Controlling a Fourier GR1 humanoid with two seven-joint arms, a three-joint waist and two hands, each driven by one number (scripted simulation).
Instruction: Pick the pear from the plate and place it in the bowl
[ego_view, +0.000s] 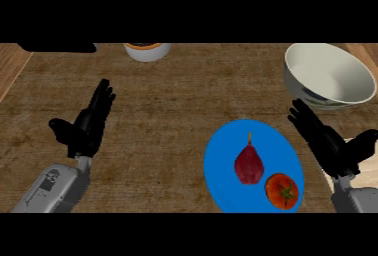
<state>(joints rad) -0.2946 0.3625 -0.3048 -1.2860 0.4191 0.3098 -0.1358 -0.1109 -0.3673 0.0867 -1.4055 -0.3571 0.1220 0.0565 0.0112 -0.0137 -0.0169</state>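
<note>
A dark red pear (249, 163) lies in the middle of a blue plate (229, 150) at the lower right of the counter, stem pointing away from me. A white bowl (328, 75) stands at the far right, beyond the plate, and holds nothing that I can see. My right hand (325, 142) is open just right of the plate, fingers straight and pointing toward the bowl, not touching the pear. My left hand (85, 125) rests open at the left, fingers straight, far from the plate.
A red tomato (282, 191) sits on the plate's near edge beside the pear. A white cup with an orange inside (148, 50) stands at the far middle. A dark object (59, 47) lies at the far left corner.
</note>
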